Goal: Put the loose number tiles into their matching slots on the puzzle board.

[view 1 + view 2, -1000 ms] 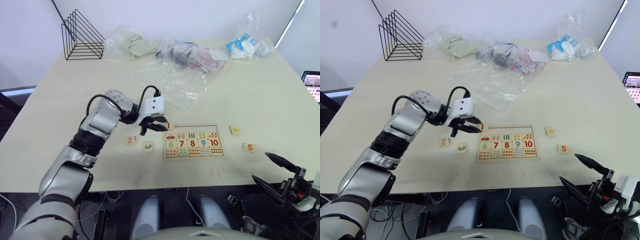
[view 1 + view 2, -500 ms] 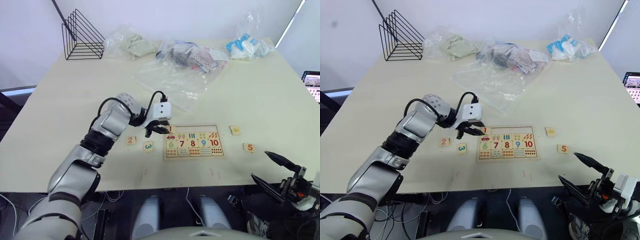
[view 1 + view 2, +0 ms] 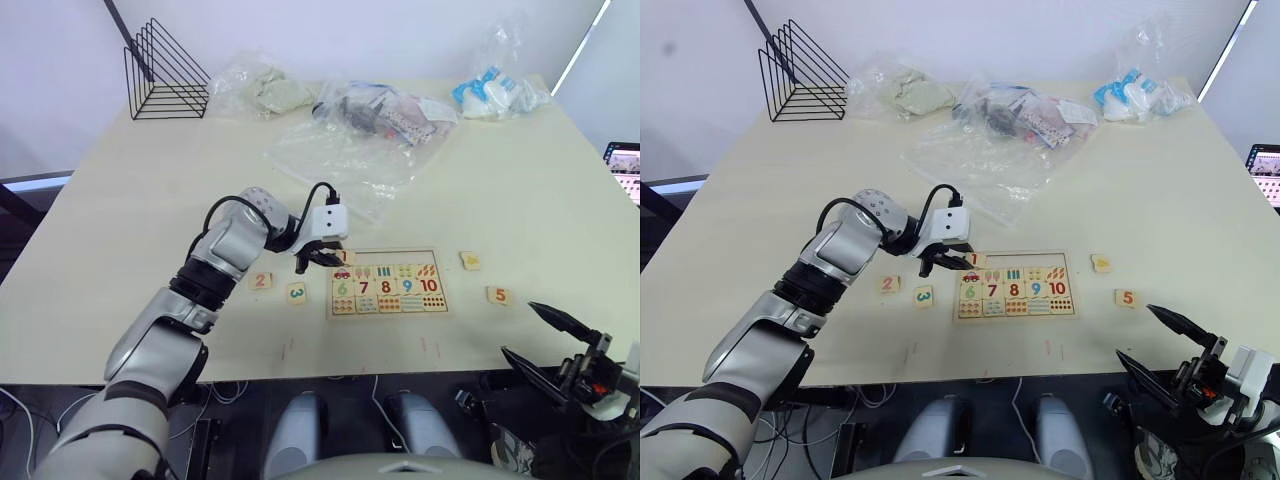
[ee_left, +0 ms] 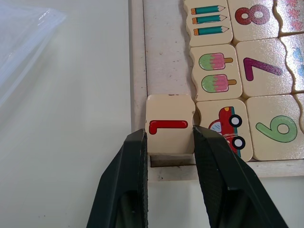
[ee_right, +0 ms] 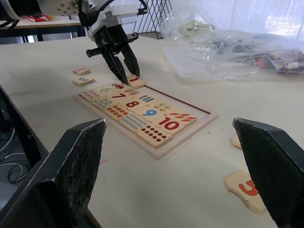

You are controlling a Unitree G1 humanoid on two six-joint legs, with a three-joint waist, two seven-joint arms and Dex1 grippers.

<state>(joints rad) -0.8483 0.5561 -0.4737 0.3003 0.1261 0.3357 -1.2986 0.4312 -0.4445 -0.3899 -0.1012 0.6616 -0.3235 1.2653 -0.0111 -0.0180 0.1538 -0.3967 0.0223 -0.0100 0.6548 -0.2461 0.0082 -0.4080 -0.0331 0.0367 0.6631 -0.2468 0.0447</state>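
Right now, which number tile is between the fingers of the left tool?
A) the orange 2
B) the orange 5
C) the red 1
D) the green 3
C: the left tool has its two black fingers on either side of the red 1 tile, at the corner of the puzzle board.

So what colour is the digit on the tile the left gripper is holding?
Red: a 1 on the tile, clearest in the left wrist view, between the left gripper fingers.

Matt light-wood puzzle board; glossy clear plastic bags.
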